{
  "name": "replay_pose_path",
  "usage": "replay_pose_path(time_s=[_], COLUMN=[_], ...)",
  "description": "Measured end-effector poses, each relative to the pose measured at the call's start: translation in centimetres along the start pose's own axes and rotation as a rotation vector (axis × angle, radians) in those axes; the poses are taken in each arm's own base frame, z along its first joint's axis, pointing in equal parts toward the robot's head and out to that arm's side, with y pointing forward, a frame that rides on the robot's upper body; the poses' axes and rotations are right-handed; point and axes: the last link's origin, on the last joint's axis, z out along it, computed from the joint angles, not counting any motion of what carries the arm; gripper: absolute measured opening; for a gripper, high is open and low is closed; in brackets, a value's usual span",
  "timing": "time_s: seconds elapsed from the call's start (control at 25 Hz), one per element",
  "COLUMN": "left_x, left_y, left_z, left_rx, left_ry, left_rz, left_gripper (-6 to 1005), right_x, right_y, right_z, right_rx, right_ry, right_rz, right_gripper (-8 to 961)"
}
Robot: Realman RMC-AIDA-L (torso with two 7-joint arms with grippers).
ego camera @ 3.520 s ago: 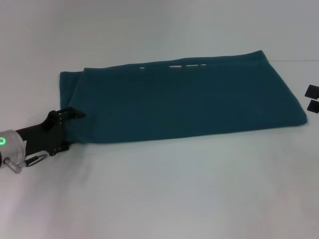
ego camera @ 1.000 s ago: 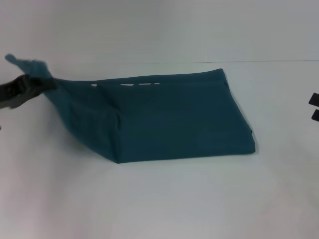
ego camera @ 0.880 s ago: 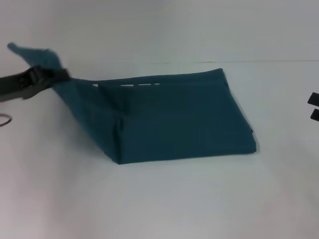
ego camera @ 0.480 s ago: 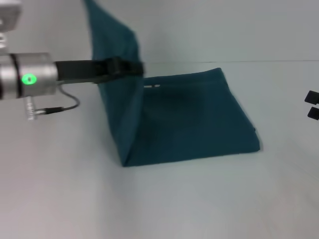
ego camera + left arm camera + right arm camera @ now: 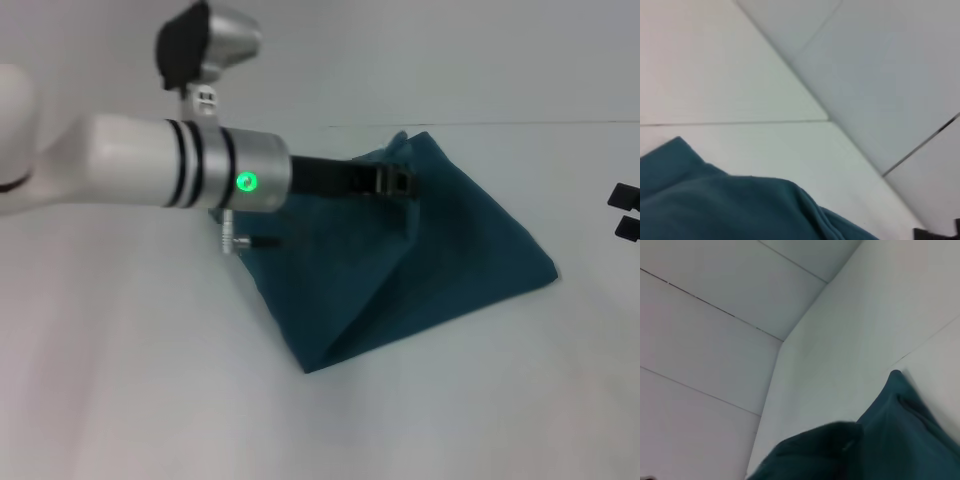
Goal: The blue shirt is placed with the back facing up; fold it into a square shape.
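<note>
The left end effector (image 5: 400,183), pinched on a lifted edge of the blue shirt (image 5: 430,270), is carrying it rightward above the counter (image 5: 150,380), mid cross-fold, and should next lower and release it squarely; the right end effector (image 5: 627,212) idles nearby.

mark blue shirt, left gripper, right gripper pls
blue shirt (image 5: 470,250): head view, flat folded panel.
left gripper (image 5: 400,182): head view, tip clamped on lifted shirt edge.
right gripper (image 5: 626,212): head view, dark tips at table's right edge.
</note>
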Motion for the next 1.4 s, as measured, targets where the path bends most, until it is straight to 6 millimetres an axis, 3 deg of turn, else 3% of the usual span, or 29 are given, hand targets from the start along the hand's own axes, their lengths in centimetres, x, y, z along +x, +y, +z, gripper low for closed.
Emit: replay_pose_path(time_s=[0.16,0.52,0.68,0.92,1.0,1.12,1.16,1.24,1.4], left_x=[-0.3,-1.0,-0.4,0.2,-0.2,-2.3,-2.3,-3.9,-6.5], left_y=[0.9,2.2,1.8,1.8,0.2,-3.7,-3.7,-5.4,-6.6], left_z=[1.5,2.4,1.6,-3.8,-6.3,-9.4,-9.4,-10.7,-12.3], left_rx=[-0.003,-0.051,-0.054,-0.251,-0.275,-0.247,-0.247,-0.230,-0.222], left_ry=[-0.020,-0.042,0.016,0.234,0.338,0.428,0.428,0.425,0.364], left_rz=[0.034,0.123,0.097,0.072,-0.028,-0.317,-0.317,-0.476,-0.638], left_gripper=[20,40,200,371,423,522,570,665,840], right_x=[0.1,0.0,-0.1,-0.2,-0.3,-0.5,-0.6,-1.0,-2.7], right_y=[0.0,-0.2,-0.3,-0.4,-0.4,-0.3,-0.2,0.1,1.3], right_z=[0.0,0.1,0.2,0.2,0.2,0.4,0.5,0.9,2.6], right_rx=[0.000,0.015,0.028,0.039,0.039,0.046,0.052,0.071,0.130], right_ry=[0.001,0.006,0.011,0.016,0.017,0.032,0.044,0.089,0.205], right_rz=[0.003,0.002,0.000,-0.004,-0.005,-0.011,-0.016,-0.024,-0.039], right_gripper=[791,791,791,791,791,791,791,791,791])
